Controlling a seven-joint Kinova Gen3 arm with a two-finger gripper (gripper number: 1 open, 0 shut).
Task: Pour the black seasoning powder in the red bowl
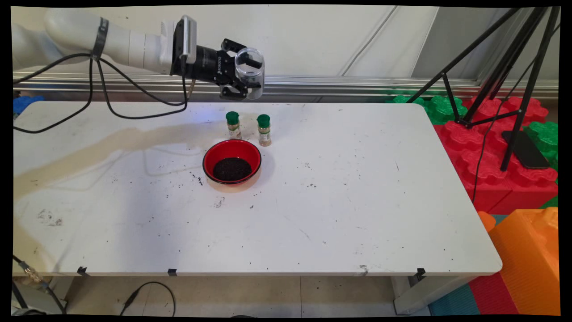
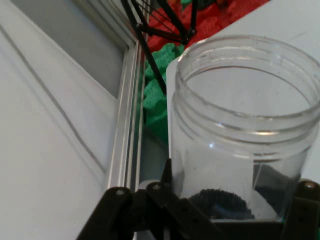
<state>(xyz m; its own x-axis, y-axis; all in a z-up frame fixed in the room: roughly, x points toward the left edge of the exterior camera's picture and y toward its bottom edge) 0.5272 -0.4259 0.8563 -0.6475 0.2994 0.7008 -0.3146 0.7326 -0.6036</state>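
Note:
My gripper (image 1: pixel 245 71) is shut on a clear plastic jar (image 1: pixel 250 71) and holds it high above the table's far side, with the arm reaching in level from the left. In the hand view the jar (image 2: pixel 240 130) fills the right half, mouth open, with a little dark material at its bottom. Below it on the table stands a red bowl (image 1: pixel 232 162) with dark grains in it. Two small spice bottles with green caps, one (image 1: pixel 233 125) and the other (image 1: pixel 264 129), stand just behind the bowl.
Dark crumbs lie scattered on the white table (image 1: pixel 357 201) around the bowl. A black tripod (image 1: pixel 505 89) stands over red and green foam blocks (image 1: pixel 491 147) off the right end. An orange block (image 1: pixel 527 259) sits at the near right.

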